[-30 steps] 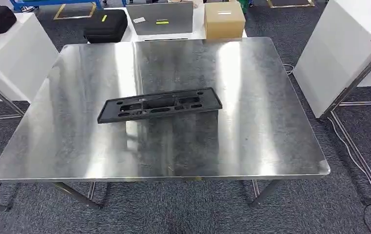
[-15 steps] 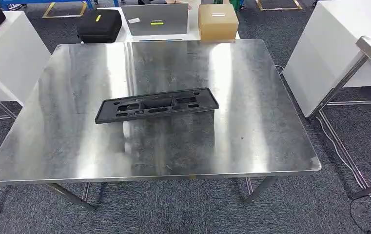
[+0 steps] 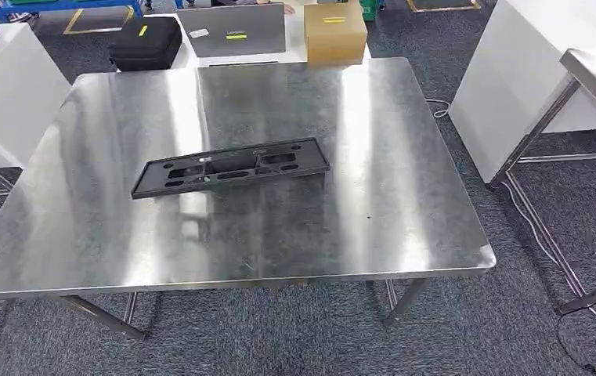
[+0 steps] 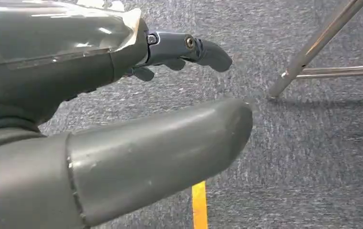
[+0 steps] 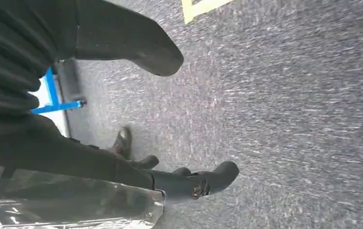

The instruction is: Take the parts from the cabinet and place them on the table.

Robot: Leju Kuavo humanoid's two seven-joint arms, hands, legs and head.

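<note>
— Where's the part?

— One black part lies flat near the middle of the steel table, long axis running from 9 to 3 o'clock, its 3 o'clock end tipped slightly toward 2.

— And your hands?

— Both hang low over the carpet. My left hand is released, fingers apart, holding nothing; my right hand likewise. I judge neither is nearer to the part; the cabinet isn't in sight, so I'd turn first.
</note>
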